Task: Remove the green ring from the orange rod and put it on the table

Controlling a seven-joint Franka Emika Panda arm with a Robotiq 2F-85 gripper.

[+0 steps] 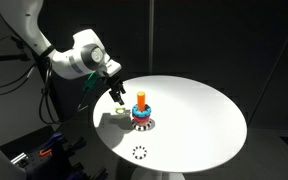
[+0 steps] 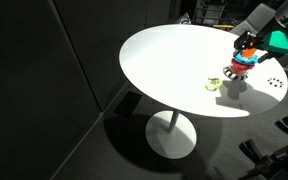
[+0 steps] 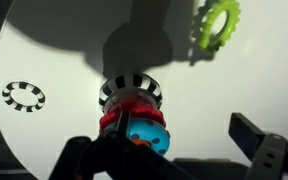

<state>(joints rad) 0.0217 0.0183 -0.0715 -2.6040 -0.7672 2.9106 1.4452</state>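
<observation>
The green ring (image 1: 121,113) lies flat on the white table (image 1: 199,110), off the rod. It also shows in the other exterior view (image 2: 213,86) and in the wrist view (image 3: 216,22). The orange rod (image 1: 141,99) stands upright on its black-and-white base (image 1: 142,124), with a blue ring (image 1: 142,109) over a red ring (image 1: 142,117) on it. My gripper (image 1: 116,94) is open and empty. It hangs above the table, beside the rod. In the wrist view the fingers (image 3: 164,146) spread wide, with the blue ring (image 3: 147,134) near the left finger.
A black-and-white ring (image 1: 140,152) lies flat near the table's edge and also shows in the wrist view (image 3: 23,95). Dark curtains surround the table. Equipment (image 1: 39,155) sits on the floor under the arm.
</observation>
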